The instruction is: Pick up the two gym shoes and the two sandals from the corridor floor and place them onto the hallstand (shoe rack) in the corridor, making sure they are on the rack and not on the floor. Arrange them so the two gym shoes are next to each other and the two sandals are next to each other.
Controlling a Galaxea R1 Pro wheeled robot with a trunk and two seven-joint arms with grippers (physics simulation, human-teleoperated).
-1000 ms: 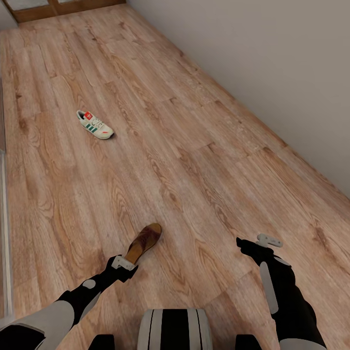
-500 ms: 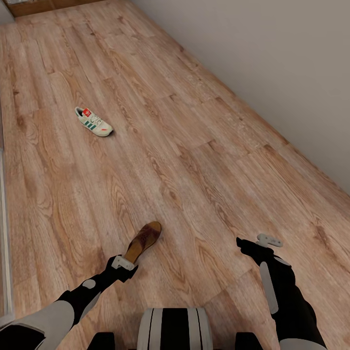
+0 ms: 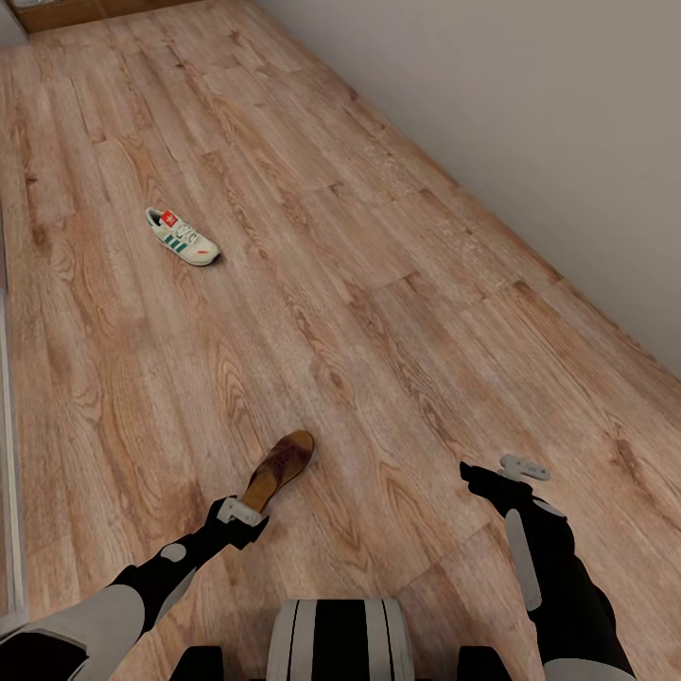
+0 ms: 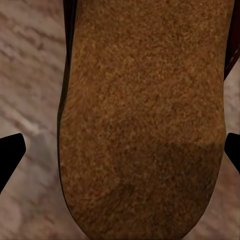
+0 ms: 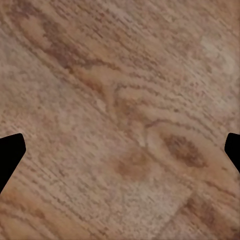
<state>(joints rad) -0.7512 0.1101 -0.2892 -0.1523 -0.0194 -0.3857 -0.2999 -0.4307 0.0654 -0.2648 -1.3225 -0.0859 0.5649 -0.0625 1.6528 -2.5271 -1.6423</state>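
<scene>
You are looking down a corridor floor (image 3: pixel 378 312) of light brown wood-grain planks that runs away from you, with a pale grey strip along its far left edge (image 3: pixel 8 454) and a plain grey wall (image 3: pixel 530 113) closing it off on the right. At the far end a band of brown woodwork (image 3: pixel 85 11) crosses the top of the head view.

Starting at your left, one gym shoe (image 3: pixel 183 237) lies on its sole on the planks, well ahead of you and well apart from everything else, its whitish heel pointing away and its toe toward the right.

Nearer to you, your left gripper (image 3: pixel 248 512) has its fingers set on either side of the heel end of a brown sandal (image 3: pixel 278 469), which stretches forward and to the right over the floor. In the left wrist view the sandal's tan footbed (image 4: pixel 145 120) lies between the two dark fingertips (image 4: pixel 11 152), but those fingers stand wide open, not clamped on the sandal, and contact itself is hard to confirm.

On your right, the right gripper (image 3: pixel 511 473) hangs over bare planks. Its fingers (image 5: pixel 10 152) stand wide apart in the right wrist view, with wood grain (image 5: pixel 125 125) between them.
</scene>
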